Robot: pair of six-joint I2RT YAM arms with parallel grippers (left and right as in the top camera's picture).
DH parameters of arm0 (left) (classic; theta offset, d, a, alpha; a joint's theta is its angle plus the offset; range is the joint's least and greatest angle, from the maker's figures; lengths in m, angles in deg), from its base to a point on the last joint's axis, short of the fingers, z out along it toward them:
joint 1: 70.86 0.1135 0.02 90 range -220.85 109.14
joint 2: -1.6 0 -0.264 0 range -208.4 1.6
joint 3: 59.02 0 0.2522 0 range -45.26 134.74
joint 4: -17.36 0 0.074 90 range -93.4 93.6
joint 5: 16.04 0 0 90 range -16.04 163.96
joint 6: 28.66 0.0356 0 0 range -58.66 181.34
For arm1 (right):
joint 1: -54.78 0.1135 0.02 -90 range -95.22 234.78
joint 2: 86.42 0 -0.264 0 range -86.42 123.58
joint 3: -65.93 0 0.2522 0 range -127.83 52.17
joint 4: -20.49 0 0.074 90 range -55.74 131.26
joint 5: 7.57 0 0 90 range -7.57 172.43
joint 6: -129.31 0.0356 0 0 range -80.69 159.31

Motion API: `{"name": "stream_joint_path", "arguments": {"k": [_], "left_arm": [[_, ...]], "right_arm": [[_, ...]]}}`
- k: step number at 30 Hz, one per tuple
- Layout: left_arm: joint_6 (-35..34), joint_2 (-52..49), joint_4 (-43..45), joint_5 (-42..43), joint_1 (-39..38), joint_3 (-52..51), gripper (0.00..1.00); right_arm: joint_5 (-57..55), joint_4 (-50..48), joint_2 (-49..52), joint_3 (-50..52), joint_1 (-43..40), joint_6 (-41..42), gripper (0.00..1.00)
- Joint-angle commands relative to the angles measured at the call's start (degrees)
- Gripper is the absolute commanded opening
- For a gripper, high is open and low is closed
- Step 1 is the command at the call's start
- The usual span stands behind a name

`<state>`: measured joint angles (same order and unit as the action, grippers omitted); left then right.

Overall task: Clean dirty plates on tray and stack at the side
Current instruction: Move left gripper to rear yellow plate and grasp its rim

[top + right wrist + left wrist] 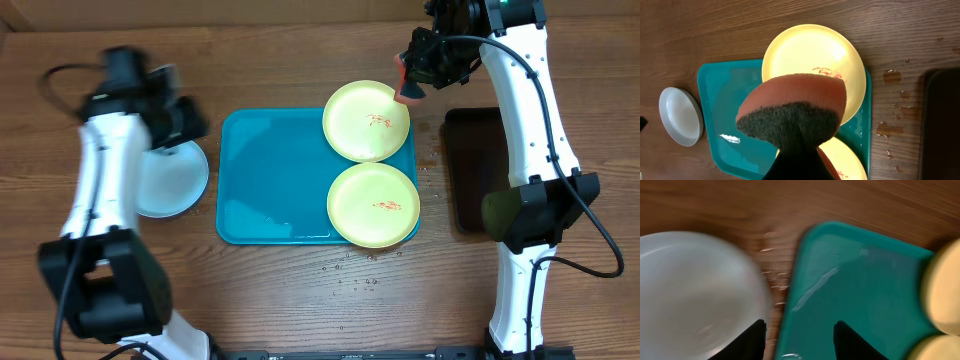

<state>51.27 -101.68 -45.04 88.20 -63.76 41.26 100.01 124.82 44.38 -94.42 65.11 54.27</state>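
Observation:
Two yellow-green plates lie on the right side of the turquoise tray (260, 190): a far one (366, 121) and a near one (373, 205), each with a red smear. The pale blue-white plate (172, 180) rests on the table left of the tray. My right gripper (412, 80) is shut on the red-and-grey sponge (795, 112), held above the far plate's right rim (815, 52). My left gripper (799, 332) is open and empty above the gap between the white plate (690, 290) and the tray's left edge (850, 280).
A glossy black tray (470, 170) lies to the right of the turquoise tray. Water drops and wet patches spot the wood near the tray's right and front edges (350, 275). The tray's left half is wet.

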Motion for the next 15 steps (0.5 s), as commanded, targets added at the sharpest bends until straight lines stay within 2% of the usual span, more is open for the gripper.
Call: {"name": "stream_joint_path", "arguments": {"k": [1, 6, 11, 15], "left_arm": [[-7.23, -0.26, 4.7, 2.25, -8.28, 1.09, 0.45], [-12.79, -7.04, 11.26, 1.66, -17.03, 5.07, 0.43], [-13.4, -19.06, 7.8, -1.2, -23.93, 17.2, 0.4], [-14.71, -25.03, 5.55, -3.48, -27.23, 22.14, 0.4]], "right_arm": [[0.0, -0.17, -0.5, -0.81, 0.2, -0.24, 0.04], [0.0, -0.15, -0.5, -0.81, 0.2, -0.24, 0.04], [0.0, -0.13, -0.5, -0.81, 0.2, -0.24, 0.04], [0.0, 0.37, -0.5, -0.81, 0.2, -0.24, 0.04]]}}
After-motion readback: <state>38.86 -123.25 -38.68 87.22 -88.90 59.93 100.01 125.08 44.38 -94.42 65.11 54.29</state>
